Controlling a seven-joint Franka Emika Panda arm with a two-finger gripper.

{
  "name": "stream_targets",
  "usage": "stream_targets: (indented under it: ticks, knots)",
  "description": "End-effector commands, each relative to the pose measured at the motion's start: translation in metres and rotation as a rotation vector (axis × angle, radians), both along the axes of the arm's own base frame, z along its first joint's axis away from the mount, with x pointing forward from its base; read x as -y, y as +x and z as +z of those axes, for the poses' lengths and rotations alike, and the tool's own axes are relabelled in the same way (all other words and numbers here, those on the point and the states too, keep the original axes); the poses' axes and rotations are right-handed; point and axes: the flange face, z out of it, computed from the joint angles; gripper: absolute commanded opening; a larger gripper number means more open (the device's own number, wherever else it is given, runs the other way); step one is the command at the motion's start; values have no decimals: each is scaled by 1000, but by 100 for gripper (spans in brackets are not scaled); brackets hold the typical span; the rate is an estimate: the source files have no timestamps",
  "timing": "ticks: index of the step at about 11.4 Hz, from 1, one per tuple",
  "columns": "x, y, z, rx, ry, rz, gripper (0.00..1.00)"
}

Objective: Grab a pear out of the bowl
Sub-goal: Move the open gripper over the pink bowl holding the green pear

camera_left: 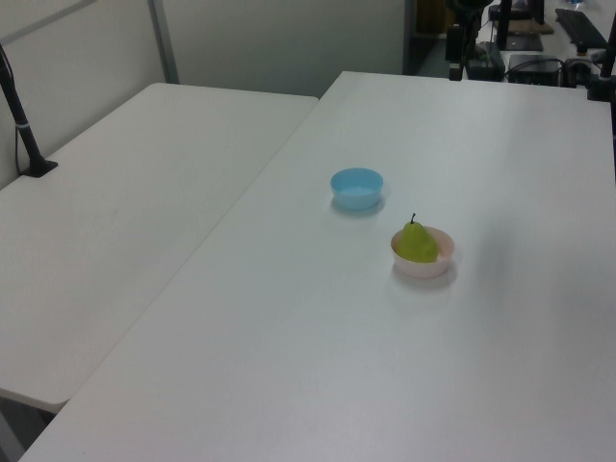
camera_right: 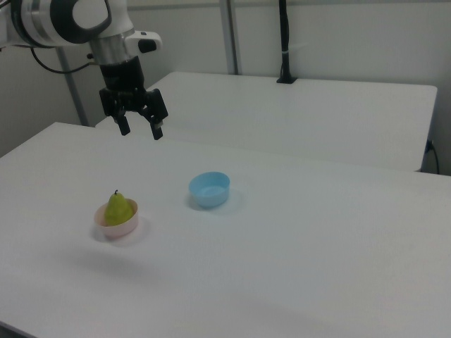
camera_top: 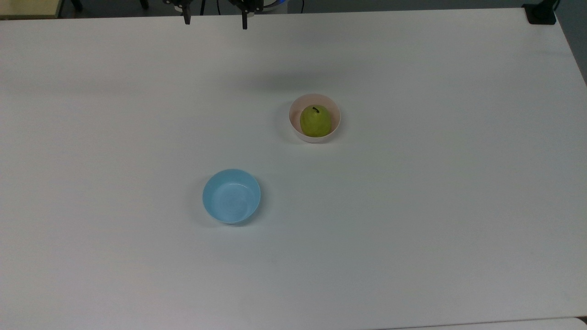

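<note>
The pear (camera_right: 118,208) stood upright in the pink bowl (camera_right: 117,224) on the table (camera_right: 296,253), and the gripper (camera_right: 139,129), jaws apart and high above, should probably descend centred over the fruit and close below its widest part, clear of the rim.

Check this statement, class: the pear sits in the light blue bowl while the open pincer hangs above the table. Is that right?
Not quite. The pear sits in the pale pink bowl, not the light blue bowl, which holds nothing, as the top view shows. The rest holds: in the right view the pincer hangs open above the table.
</note>
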Motion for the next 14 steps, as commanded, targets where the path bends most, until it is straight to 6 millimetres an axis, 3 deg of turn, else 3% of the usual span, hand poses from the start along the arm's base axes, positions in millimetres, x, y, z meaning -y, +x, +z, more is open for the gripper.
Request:
stream_targets:
  ticks: [1, 8, 10, 12, 14]
  knots:
    - [-14, -4, -2, -24, 17, 36, 100]
    - [-110, -9, -11, -38, 57, 184, 100]
    - [-127, -12, -14, -45, 68, 214, 100]
    - [-147, -11, -42, -49, 75, 246, 100]
    - [-150, -6, -74, -56, 73, 250, 100]
